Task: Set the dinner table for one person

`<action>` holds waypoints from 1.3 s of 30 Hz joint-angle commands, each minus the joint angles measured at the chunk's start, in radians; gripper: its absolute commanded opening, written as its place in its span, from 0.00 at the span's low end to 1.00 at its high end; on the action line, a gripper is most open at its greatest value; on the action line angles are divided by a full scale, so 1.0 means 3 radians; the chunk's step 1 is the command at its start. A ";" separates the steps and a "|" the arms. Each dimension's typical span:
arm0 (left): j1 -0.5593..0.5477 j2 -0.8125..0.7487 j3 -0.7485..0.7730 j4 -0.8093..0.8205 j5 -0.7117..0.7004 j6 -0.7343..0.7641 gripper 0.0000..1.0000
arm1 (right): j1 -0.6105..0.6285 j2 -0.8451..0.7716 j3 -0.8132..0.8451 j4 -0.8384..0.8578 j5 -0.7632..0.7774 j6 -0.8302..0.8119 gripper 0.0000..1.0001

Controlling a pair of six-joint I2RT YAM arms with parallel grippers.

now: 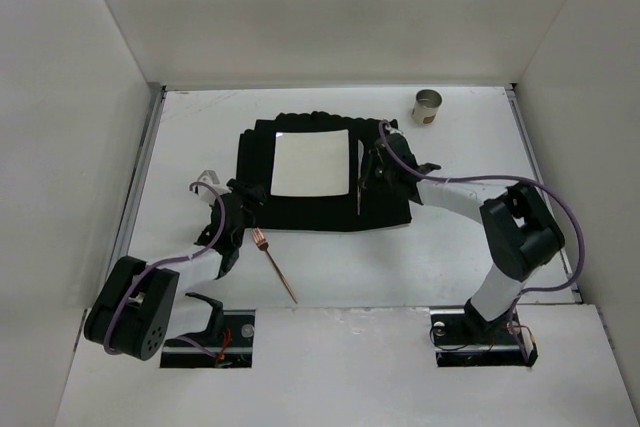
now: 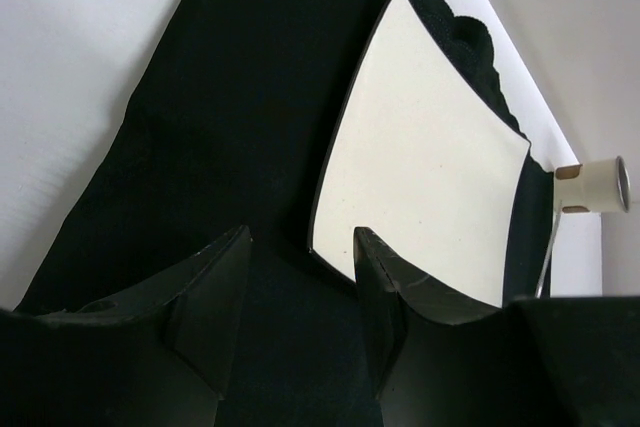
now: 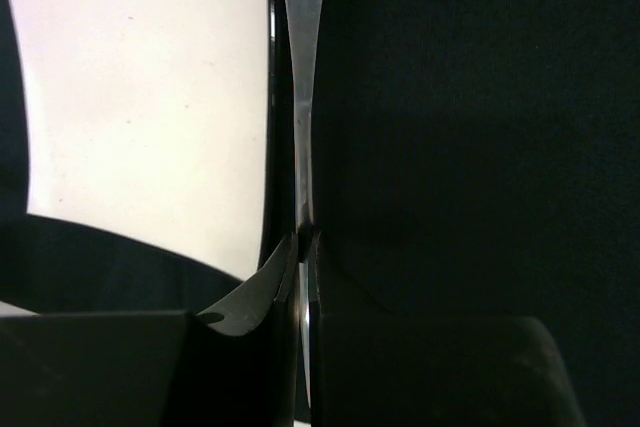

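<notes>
The white dinner table (image 1: 450,247) holds a black cloth mat (image 1: 300,212) with a square white plate (image 1: 312,162) on it. My right gripper (image 1: 368,175) is shut on a thin silver utensil (image 1: 359,194) that lies along the plate's right side on the mat. In the right wrist view the jaws (image 3: 305,237) pinch the utensil's handle (image 3: 303,97) beside the plate (image 3: 150,97). My left gripper (image 1: 247,199) is open and empty over the mat's left edge. Its fingers (image 2: 300,237) straddle bare mat (image 2: 230,127) near the plate's corner (image 2: 430,177).
A copper-coloured utensil (image 1: 276,265) lies on the table in front of the mat, near the left arm. A small cup (image 1: 428,105) stands at the back right and also shows in the left wrist view (image 2: 595,185).
</notes>
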 commanded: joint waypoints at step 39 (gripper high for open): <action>-0.1919 -0.0696 0.1533 -0.4930 -0.1455 -0.0871 0.32 | 0.0220 -0.0849 -0.0862 0.1100 0.0598 -0.0201 0.09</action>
